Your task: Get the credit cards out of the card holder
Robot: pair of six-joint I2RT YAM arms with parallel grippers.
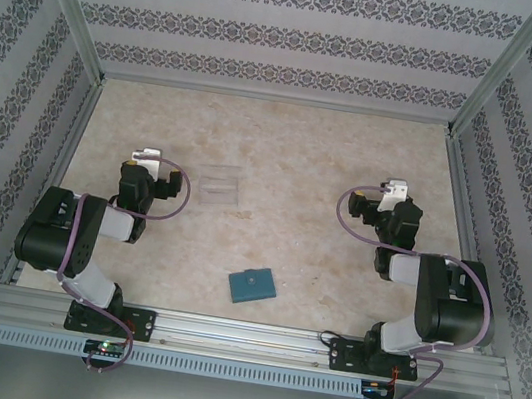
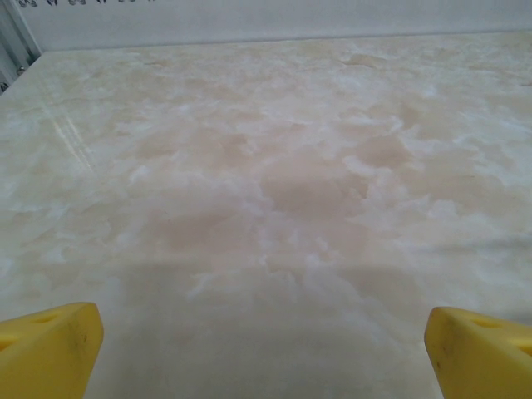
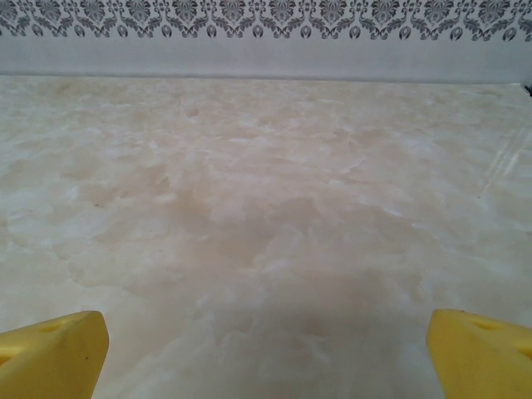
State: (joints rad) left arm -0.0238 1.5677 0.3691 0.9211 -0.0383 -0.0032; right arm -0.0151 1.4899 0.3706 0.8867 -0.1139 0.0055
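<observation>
We look down on a pale, marbled table (image 1: 320,239) set inside a booth with patterned walls (image 1: 272,33). A clear plastic tray (image 1: 218,183) sits on the table, and we place everything else by it.

The card holder (image 1: 252,285), a small flat teal wallet, lies on the near side of the tray, toward the arms' bases and a little to the right, well apart from the tray. It rests flat on the table, turned slightly askew. It looks folded shut, with a small tab showing on its upper face. What it holds inside is hidden. It lies apart from both arms.

The left arm (image 1: 68,234) is folded up to the left of the tray, with its wrist end near the tray's left edge. The right arm (image 1: 438,298) is folded up well to the right of the tray, with its wrist end about level with it.

Through the left wrist camera we see the left gripper (image 2: 264,353) released. Its two yellow fingers (image 2: 50,349) stand wide apart at the lower corners, with bare table between them. Through the right wrist camera the right gripper (image 3: 266,353) is likewise released. Its yellow fingers (image 3: 478,353) are spread wide over bare table, and a strip of patterned wall runs along the far edge. Neither gripper grasps anything.
</observation>
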